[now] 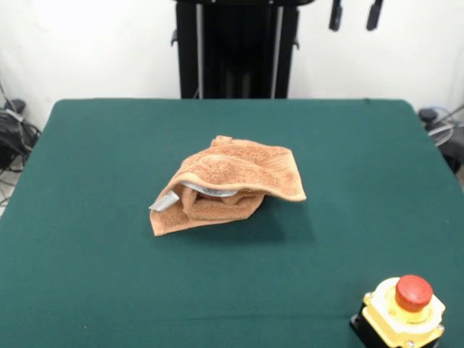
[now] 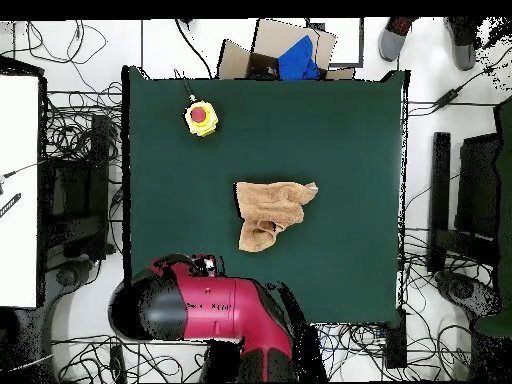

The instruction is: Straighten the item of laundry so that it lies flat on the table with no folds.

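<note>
I see the terry towel (image 1: 228,185) bunched in soft folds mid-table (image 1: 87,181), its pale tag (image 1: 165,201) poking out. My gripper (image 1: 355,14) hangs high near the pedestal, fingers apart, holding and touching nothing.

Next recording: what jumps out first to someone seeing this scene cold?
The crumpled orange-tan towel bunched in folds at the middle of the green table, a pale tag poking out at one side. Then the yellow box with a red button at the table's near corner in the front view. The gripper hangs open, well above the table's far edge.
</note>
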